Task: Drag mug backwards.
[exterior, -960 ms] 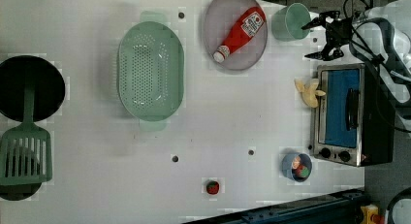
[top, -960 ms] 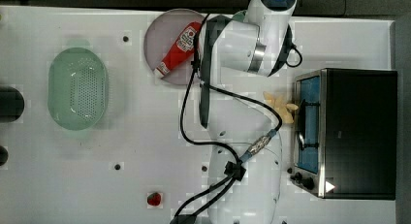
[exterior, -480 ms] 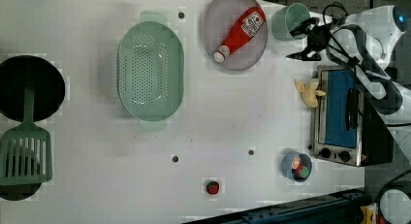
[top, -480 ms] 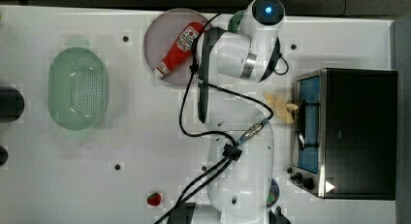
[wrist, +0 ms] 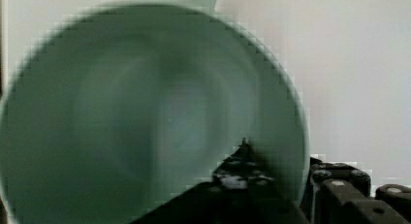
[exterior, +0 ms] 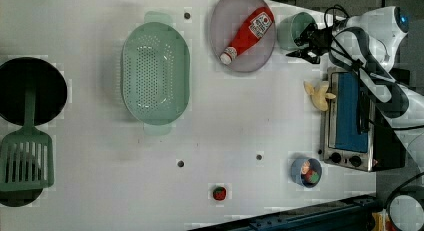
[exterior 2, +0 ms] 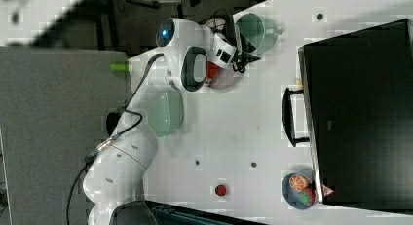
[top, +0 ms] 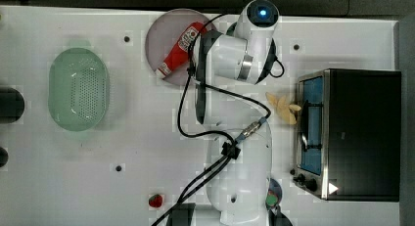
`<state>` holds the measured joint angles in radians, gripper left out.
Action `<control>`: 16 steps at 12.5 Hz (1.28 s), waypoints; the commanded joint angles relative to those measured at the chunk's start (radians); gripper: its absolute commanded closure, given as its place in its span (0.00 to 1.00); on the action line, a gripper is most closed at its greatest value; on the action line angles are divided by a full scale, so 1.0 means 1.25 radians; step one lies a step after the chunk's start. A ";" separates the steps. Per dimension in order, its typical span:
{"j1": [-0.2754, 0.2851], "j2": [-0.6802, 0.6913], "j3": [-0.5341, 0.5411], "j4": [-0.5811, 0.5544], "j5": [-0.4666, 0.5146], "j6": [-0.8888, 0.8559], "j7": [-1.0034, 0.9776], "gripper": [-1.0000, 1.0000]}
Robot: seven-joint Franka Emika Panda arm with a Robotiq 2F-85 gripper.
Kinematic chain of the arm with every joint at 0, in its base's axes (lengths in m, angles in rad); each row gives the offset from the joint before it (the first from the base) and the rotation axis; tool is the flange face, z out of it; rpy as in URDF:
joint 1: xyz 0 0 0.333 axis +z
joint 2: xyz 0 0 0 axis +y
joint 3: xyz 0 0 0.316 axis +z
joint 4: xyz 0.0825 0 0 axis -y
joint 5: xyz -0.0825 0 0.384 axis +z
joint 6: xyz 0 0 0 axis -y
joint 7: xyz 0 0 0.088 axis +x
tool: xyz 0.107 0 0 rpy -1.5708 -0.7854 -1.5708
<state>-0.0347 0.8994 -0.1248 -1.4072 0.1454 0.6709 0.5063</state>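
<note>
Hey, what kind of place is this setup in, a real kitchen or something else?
Probably a robot lab's mock kitchen, not a real one: a white table with bolt holes holds a toaster oven, a ketchup bottle on a purple plate, and a green colander, with a robot arm mounted on it.

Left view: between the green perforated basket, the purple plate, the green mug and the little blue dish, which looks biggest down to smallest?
1. Basket, clearly the largest.
2. Purple plate.
3. Mug.
4. Blue dish.
The mug and dish look close in size, so their order is unsure.
</note>
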 commanded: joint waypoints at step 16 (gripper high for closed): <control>-0.013 -0.478 -0.034 -0.758 -0.003 0.167 0.025 0.83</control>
<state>-0.0539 0.2930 -0.1669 -2.3789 0.1288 0.8926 0.5127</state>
